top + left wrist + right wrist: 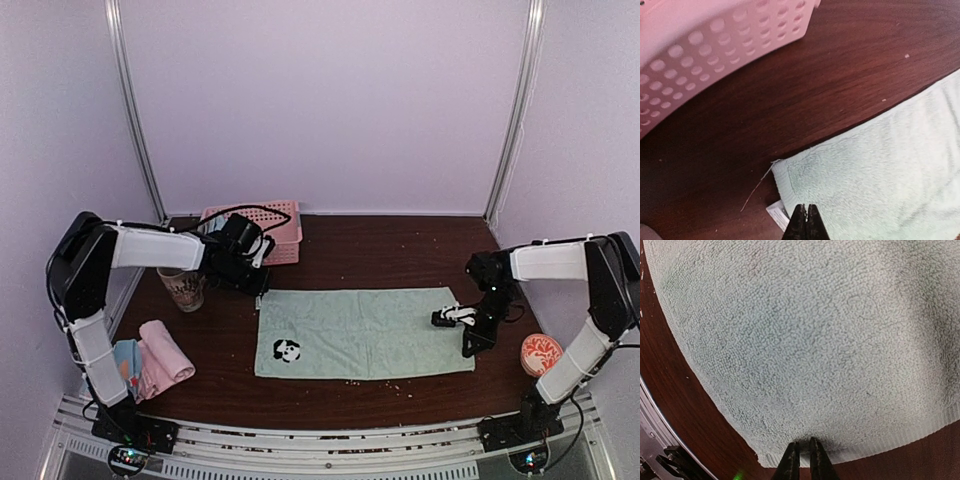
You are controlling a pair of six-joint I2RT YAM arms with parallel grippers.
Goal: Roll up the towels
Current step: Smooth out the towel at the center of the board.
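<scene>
Dark wood surface [400,250] with a sage green towel [370,330] spread flat across the middle, panda patch [287,350] at its near-left corner, and a pink basket [285,228] sitting off past its far-left corner. Near the left edge there's a rolled pink towel [165,358] lying against a blue towel [128,362]. The left fingers [799,225] are pressed together right over the green towel's far-left corner, while the right fingers [790,465] are pinching the hem at its right end, cloth puckered between them.

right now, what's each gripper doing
left gripper: jaws closed at the corner of the pale green terry towel; grip cannot be told
right gripper: jaws closed, pinching that towel's edge
</scene>
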